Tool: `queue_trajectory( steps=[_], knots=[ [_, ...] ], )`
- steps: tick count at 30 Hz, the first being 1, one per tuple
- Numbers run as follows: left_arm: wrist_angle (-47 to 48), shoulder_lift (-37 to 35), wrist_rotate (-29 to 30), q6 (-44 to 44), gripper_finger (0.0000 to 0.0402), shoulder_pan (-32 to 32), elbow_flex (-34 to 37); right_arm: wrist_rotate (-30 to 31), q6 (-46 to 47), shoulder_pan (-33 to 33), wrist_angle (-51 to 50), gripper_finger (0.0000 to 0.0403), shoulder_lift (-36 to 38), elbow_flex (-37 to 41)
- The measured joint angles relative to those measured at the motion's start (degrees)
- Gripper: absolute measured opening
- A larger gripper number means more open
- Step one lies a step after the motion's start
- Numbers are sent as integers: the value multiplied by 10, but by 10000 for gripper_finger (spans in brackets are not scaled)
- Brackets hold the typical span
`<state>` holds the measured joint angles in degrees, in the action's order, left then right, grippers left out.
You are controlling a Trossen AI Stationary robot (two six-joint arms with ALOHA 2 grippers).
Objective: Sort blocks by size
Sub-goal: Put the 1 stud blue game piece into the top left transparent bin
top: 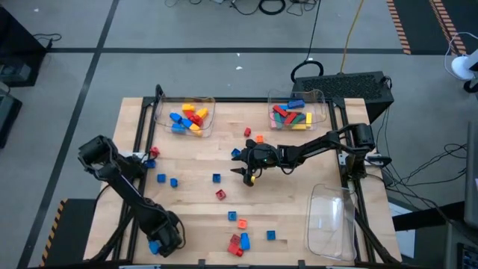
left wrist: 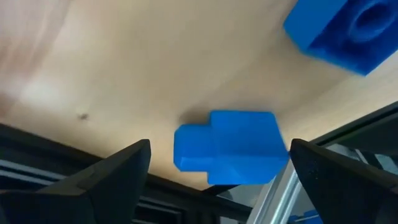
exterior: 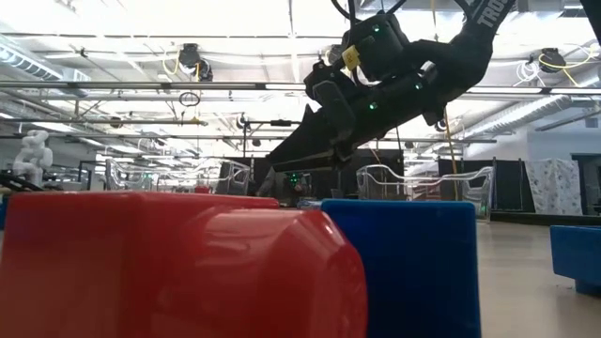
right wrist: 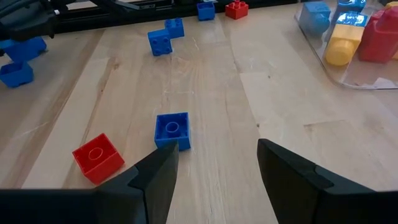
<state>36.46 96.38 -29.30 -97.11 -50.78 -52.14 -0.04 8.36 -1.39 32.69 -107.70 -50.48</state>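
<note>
Left gripper (left wrist: 217, 168) open — blue block (left wrist: 230, 147) between

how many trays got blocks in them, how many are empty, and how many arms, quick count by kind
trays with blocks: 2
empty tray: 1
arms: 2
total: 5
</note>
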Motion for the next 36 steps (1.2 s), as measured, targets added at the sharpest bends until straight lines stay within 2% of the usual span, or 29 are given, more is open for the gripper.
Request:
queue_trajectory(
  steps=[10,18,22,29,36],
  knots=[
    [-17,2,23,-15,384,-30,0,0,0,0,0,208,0,0],
    [-52,34,22,-11,382,-31,0,0,0,0,0,208,0,0],
    [-49,42,7,-10,356,-30,-2,0,0,0,0,208,0,0],
    [-43,44,-18,1,272,-31,0,0,0,0,0,208,0,0],
    [-5,35,-21,51,270,0,1,0,0,0,0,208,0,0]
  ],
)
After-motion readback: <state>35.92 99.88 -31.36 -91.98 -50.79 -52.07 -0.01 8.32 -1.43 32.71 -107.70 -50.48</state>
